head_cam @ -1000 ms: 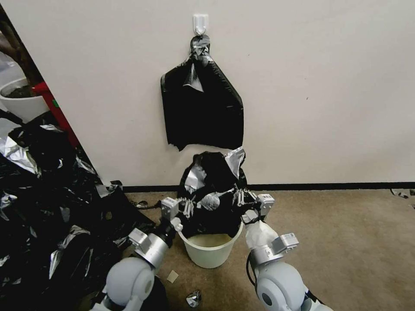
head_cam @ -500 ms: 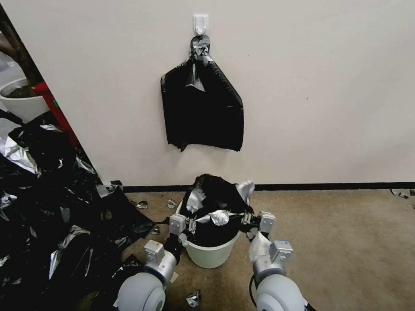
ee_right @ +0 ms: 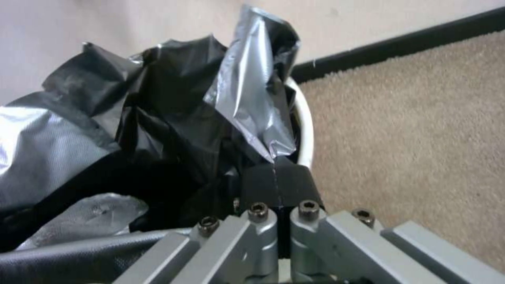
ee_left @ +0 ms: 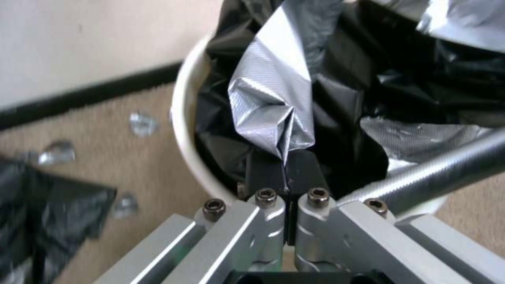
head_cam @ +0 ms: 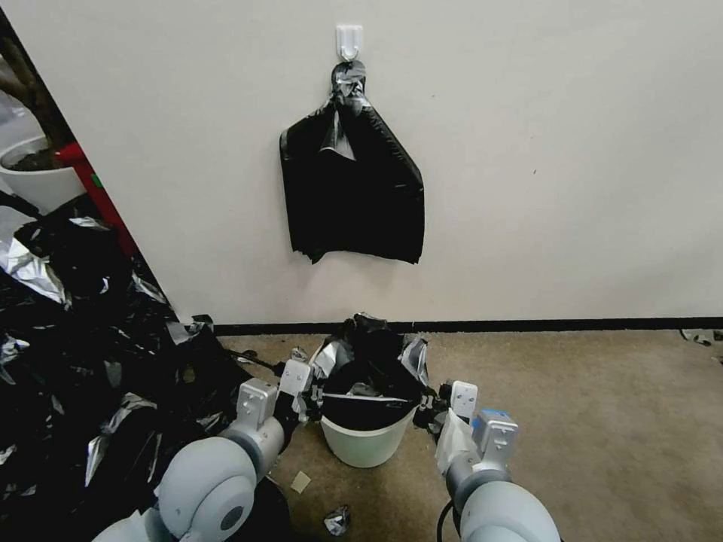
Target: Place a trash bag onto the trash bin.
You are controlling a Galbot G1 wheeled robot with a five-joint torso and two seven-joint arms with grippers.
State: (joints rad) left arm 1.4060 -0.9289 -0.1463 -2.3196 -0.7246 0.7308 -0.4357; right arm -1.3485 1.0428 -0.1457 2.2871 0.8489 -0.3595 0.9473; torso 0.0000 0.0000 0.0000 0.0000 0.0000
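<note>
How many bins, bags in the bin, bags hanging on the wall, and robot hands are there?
Bin: 1
Bag in the bin: 1
Bag hanging on the wall: 1
End effectors, left end effector and right end effector, each pinching the bag: 2
Total: 5

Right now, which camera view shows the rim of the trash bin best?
The left wrist view: the trash bin shows a long bare arc of rim beside the trash bag. The right wrist view shows a shorter arc. The head view shows the whole bin, its rim mostly covered.
</note>
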